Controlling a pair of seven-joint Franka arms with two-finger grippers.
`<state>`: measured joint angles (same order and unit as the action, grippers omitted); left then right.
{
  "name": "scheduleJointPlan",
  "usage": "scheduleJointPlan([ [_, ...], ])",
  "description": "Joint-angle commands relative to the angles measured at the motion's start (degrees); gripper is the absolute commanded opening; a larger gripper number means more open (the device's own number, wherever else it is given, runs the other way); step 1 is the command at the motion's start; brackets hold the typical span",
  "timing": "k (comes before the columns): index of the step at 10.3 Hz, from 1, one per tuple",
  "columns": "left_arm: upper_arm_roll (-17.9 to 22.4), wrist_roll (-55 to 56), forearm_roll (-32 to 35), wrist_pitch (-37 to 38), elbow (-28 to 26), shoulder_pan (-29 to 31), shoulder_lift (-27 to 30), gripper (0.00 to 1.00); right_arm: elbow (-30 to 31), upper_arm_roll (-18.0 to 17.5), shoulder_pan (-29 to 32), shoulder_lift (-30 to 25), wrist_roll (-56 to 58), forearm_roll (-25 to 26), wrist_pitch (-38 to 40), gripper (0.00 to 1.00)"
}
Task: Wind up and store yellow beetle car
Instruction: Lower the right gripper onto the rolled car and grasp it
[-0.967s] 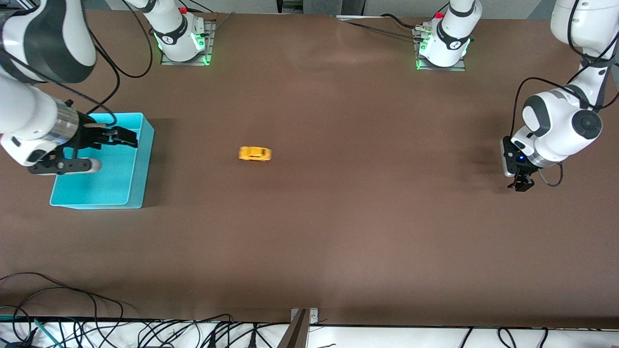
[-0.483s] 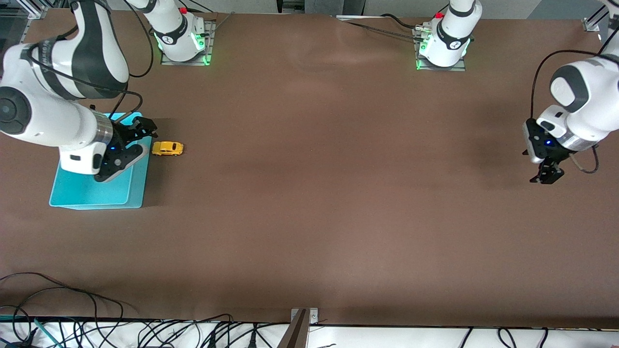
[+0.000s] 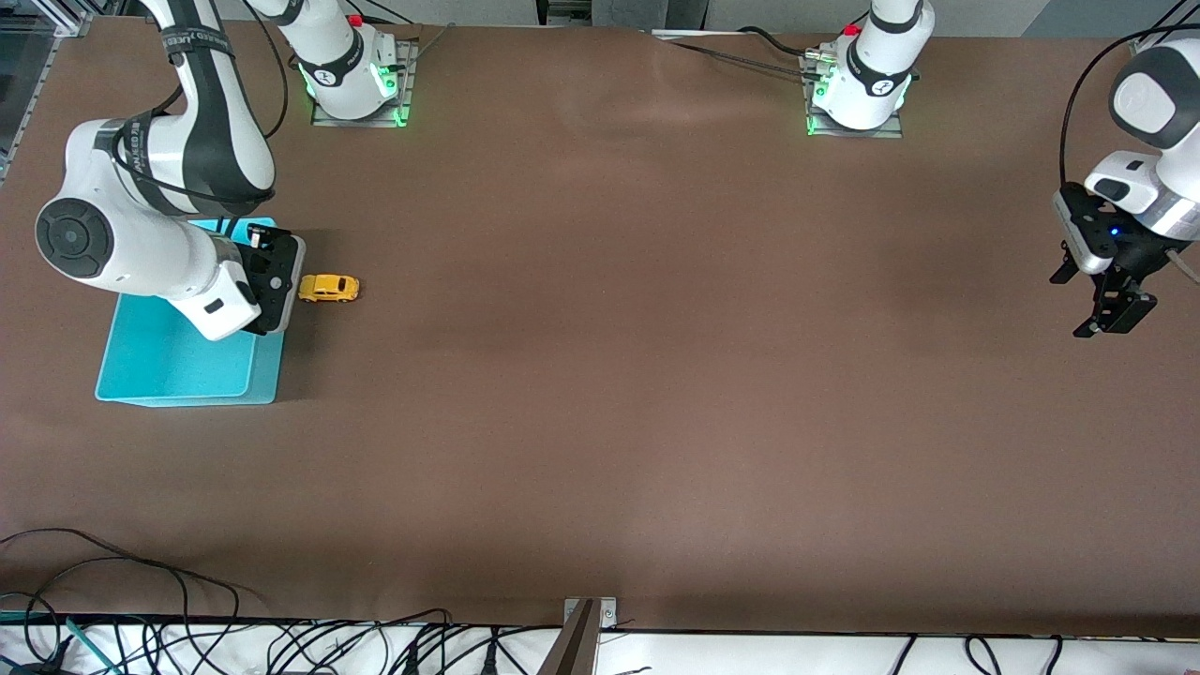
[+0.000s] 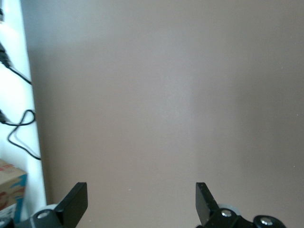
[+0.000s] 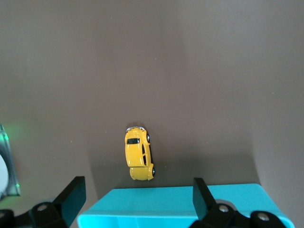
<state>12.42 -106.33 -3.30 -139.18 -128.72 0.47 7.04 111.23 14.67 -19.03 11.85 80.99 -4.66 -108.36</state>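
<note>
The yellow beetle car (image 3: 328,288) stands on the brown table, just beside the turquoise bin (image 3: 178,361), on the side toward the left arm's end. In the right wrist view the car (image 5: 139,153) sits close to the bin's wall (image 5: 166,204). My right gripper (image 3: 278,281) hangs over that wall of the bin, pointing down, open and empty (image 5: 137,197). The car lies just past its fingertips, not between them. My left gripper (image 3: 1111,302) is open and empty (image 4: 140,199) above bare table at the left arm's end.
The two arm bases (image 3: 354,75) (image 3: 858,89) stand along the table edge farthest from the front camera. Cables (image 3: 112,600) run along the nearest edge. The table's edge and cables (image 4: 19,118) show in the left wrist view.
The car rolled from mid-table toward the right arm's end and now rests beside the bin. My right gripper swung to point down over the bin's wall. My left gripper drew away toward its end.
</note>
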Motion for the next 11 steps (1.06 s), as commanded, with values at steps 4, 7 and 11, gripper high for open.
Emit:
scheduleJointPlan([
  [4,-0.1,27.0,-0.7,23.3,14.4,-1.7,2.4,1.00,23.0,-0.2,-0.1,-10.1,5.1,3.0,-19.6,1.00],
  [7,-0.9,39.3,2.7,34.8,23.0,-3.2,2.1,1.00,28.8,-0.3,-0.2,-9.7,5.1,5.3,-29.1,1.00],
  [11,-7.6,64.3,9.2,49.1,34.0,-4.0,1.6,1.00,37.7,-0.4,-0.3,-6.5,6.1,5.3,-46.3,1.00],
])
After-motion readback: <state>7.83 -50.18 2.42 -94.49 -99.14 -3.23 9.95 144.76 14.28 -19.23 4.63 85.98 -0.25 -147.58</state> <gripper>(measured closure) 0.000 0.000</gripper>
